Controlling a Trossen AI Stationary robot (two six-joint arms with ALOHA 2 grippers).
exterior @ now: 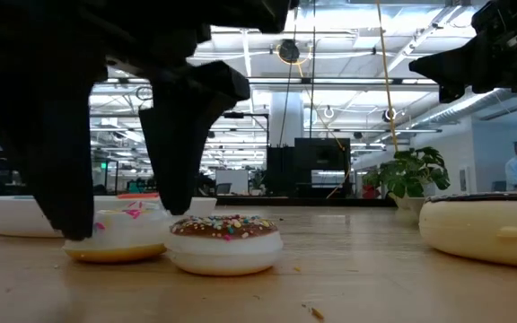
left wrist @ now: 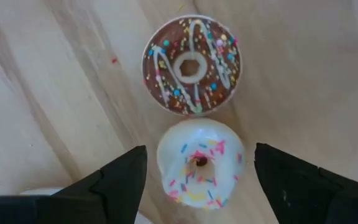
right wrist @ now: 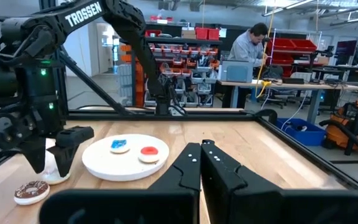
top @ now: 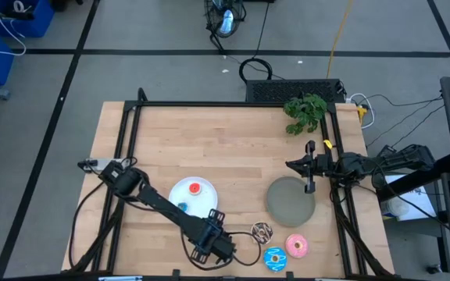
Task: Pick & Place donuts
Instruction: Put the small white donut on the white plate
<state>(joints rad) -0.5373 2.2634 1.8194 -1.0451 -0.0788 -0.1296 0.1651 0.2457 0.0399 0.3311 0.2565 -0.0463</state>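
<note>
Left gripper [left wrist: 197,180] low at the table's near edge, fingers spread wide either side of a white-iced sprinkled donut [left wrist: 199,168], gripping nothing. Donut flat on the wood between the fingers, clear gaps showing on both sides in the left wrist view. Just beyond it, nearly touching, a chocolate sprinkled donut [left wrist: 191,65]. White plate [top: 174,195] just beside the left arm, holding a small red donut [top: 195,187] and a small blue donut [top: 183,207]. Farther toward the right arm, on bare wood, a larger blue donut [top: 275,259] and a pink donut [top: 297,247]. Grey plate [top: 291,200] with nothing visible on it, right gripper [right wrist: 202,163] hovering at its far edge, fingers pressed together and holding nothing.

Risks from here, as judgement: with the chocolate donut so near, a finger drifting sideways likely to nudge it or drag it along. A closing squeeze off-centre apt to tip the white donut up or skid it across the smooth wood. A fast lift close to the white plate's rim liable to clip the plate and shake its two small donuts.

Table [top: 209,140] of pale butcher-block wood in a black frame, potted plant [top: 305,112] at the far corner. Beyond, an open workshop with shelving, benches and a standing person [right wrist: 252,45] at a desk.
</note>
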